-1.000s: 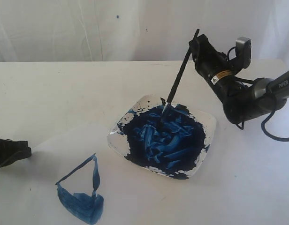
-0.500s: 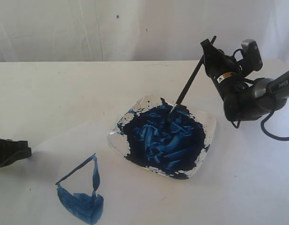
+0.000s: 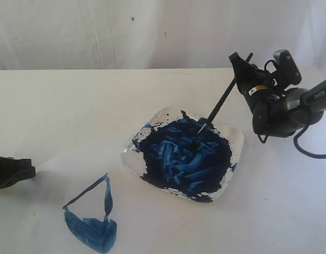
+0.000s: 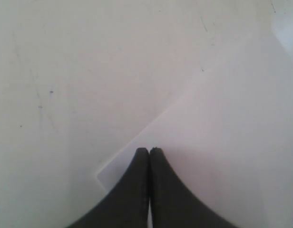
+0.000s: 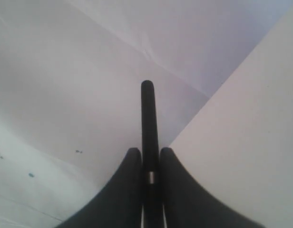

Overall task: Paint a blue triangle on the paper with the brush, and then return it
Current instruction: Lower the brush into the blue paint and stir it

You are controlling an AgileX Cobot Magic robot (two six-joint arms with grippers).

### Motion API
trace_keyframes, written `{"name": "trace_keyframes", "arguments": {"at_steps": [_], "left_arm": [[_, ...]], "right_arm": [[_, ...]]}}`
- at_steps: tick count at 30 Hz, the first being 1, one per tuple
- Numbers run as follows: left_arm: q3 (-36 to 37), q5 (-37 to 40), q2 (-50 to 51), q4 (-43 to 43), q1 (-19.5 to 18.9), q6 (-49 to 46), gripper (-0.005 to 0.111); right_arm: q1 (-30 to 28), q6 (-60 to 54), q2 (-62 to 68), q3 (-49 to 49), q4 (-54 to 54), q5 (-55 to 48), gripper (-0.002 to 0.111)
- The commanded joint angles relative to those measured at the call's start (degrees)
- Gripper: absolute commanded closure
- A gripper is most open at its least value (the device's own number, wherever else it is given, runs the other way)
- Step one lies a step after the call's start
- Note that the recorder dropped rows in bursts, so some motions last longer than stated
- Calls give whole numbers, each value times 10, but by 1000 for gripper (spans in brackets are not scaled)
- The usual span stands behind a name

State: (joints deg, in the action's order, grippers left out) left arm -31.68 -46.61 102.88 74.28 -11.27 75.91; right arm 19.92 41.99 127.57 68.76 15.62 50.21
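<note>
The black-handled brush (image 3: 218, 108) slants down from my right gripper (image 3: 241, 66) to the plate (image 3: 235, 138), its bristle tip resting in the dark-blue paint. That gripper is shut on the handle's upper end; in the right wrist view the handle (image 5: 148, 114) sticks out between the fingers. The blue triangle (image 3: 93, 217) is painted on the white paper (image 3: 57, 180) at the front left, with a filled darker lower corner. My left gripper (image 3: 30, 170) lies shut and empty at the left edge, its fingertips (image 4: 149, 151) over the paper's corner (image 4: 222, 142).
The plate of blue paint sits in the middle of the white table (image 3: 73, 100). A white curtain (image 3: 99, 32) hangs behind. The right arm's black cable (image 3: 306, 148) loops at the far right.
My right gripper has moved right and lowered, tilting the brush flatter. The bristle tip has slid a little further into the paint on the plate. The left gripper stayed put.
</note>
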Motion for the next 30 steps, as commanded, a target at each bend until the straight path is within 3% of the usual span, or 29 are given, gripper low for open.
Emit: {"name": "trace_keyframes", "arguments": {"at_steps": [1,30], "left_arm": [[3,73,6,5,0,-3,107],[3,73,6,5,0,-3,107]], "right_arm": [[-5,-13,-1,-3,15,-25,108],[-5,-105,0,-3,28,-75,105]]}}
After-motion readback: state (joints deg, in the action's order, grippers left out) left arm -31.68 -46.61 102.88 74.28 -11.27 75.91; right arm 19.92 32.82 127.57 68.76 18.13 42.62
